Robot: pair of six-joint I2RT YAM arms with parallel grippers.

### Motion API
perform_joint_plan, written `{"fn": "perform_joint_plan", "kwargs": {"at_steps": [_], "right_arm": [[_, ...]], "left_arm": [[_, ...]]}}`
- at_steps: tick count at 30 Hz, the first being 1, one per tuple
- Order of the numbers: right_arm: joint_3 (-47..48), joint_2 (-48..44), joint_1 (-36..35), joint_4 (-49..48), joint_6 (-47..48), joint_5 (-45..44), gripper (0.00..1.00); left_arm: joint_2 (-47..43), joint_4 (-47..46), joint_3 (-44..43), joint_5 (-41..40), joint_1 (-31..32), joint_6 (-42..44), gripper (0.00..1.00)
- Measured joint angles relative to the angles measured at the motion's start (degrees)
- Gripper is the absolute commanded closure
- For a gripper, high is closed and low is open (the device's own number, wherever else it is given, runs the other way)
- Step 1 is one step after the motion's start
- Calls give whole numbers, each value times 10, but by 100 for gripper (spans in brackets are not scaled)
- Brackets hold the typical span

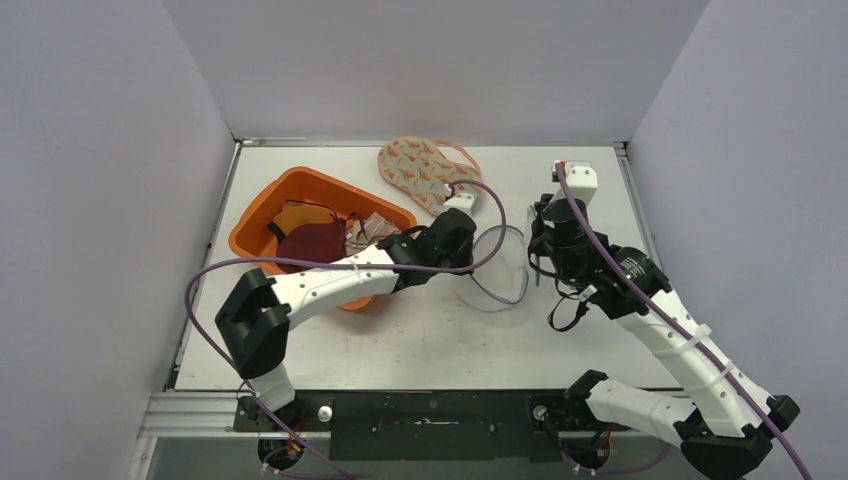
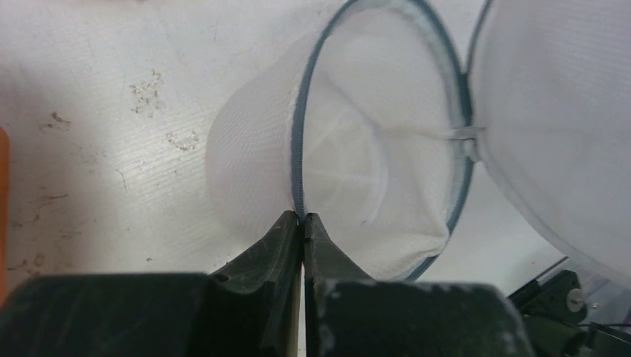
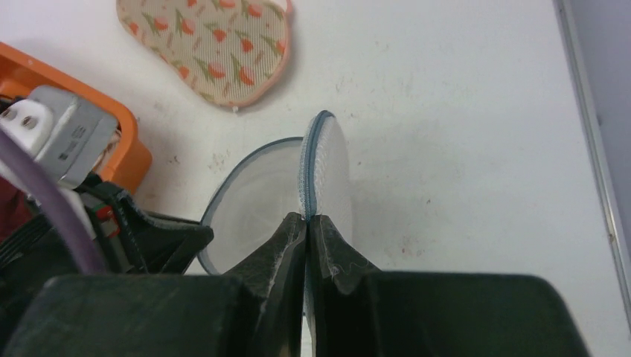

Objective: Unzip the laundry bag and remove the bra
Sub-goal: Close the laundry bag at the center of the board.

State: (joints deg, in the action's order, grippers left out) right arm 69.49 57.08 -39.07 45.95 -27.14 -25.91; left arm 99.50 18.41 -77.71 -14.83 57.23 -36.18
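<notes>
Left wrist view: the left gripper (image 2: 303,217) is pinched shut on the blue zipper rim (image 2: 299,149) of the laundry bag (image 2: 245,149). The deeper mesh cup opens away from its tips and looks empty inside. In the right wrist view, the right gripper (image 3: 306,217) is likewise clamped shut on the rim of the bag's flat lid half (image 3: 331,160), which stands on edge just beyond its fingertips. The bag hangs unzipped, spread between the two grips.

A floral bra (image 3: 216,48) lies flat on the table (image 3: 461,111), beyond and to the left of the right gripper and apart from the bag. It seems to be out already.

What remains is probably to set the bag down. Both pinches should stay on the stiff rim, not the mesh. The arms should lower together so the small hinge tab (image 2: 465,134) is not strained, and one side should be released at a time.
</notes>
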Motion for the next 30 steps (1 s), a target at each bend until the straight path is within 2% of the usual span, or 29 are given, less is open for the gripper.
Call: {"fn": "perform_joint_plan", "kwargs": {"at_steps": [4,9,16,24,30], "right_arm": [[50,7,0,0,17,-26,95],[27,3,0,0,21,-41,95],[8,8,-4,29,21,-49,95],[51,10,-8,47,30,-73,95],[-23,14,-13,34,26,-68,95]], "left_arm": [[-62,17,-13,-1,0,9,100],[-119,-12,-3,17,-4,-5,100],[-84,-32,71,59,-9,-37,100],[-76,-53,77,73,-10,-47,100],[-73,-91,122,78,-14,-61,100]]}}
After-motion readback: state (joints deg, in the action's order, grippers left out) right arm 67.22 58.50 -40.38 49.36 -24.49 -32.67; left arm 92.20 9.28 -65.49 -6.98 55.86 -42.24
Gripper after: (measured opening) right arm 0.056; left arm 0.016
